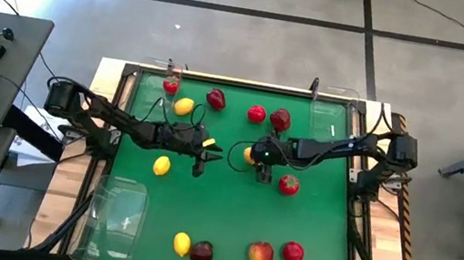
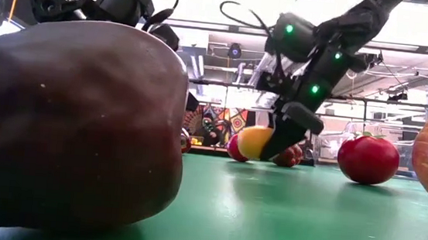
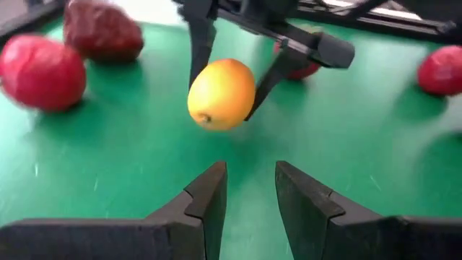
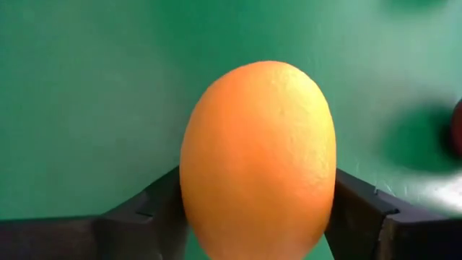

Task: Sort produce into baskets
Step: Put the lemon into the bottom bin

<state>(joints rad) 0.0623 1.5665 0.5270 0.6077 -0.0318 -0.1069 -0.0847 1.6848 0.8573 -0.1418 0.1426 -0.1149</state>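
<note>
The right gripper (image 1: 251, 155) stands near the centre of the green mat (image 1: 231, 195), its two dark fingers pinching an orange-yellow lemon (image 4: 258, 162) between them. The lemon is egg-shaped with a finely pitted, matte rind, and both finger pads (image 4: 155, 206) press its flanks. In the left wrist view the same lemon (image 3: 221, 94) shows a small nub at one end.

The left gripper (image 1: 208, 149) sits just beside it at 9 o'clock from centre, its blunt, angular black fingers (image 3: 204, 198) slightly apart with nothing between them.

Three clear plastic trays with rounded corners lie at the mat's edges. The tray (image 1: 161, 82) at 11 o'clock holds one small bright red fruit (image 1: 170, 86). I see nothing in the tray (image 1: 330, 119) at 1 o'clock or the tray (image 1: 113, 218) at 7 o'clock.

Loose on the mat are a lemon (image 1: 184, 106) and a dark red, lumpy apple (image 1: 215, 99) toward 11 o'clock, and two red fruits (image 1: 256, 113) toward 12. A lemon (image 1: 161, 166) lies at 9, a red fruit (image 1: 288, 185) at 3, and a row of four runs along 6 o'clock, among them a glossy dark apple (image 2: 66, 123) and a red-yellow apple (image 1: 260, 256).

No writing can be read.
</note>
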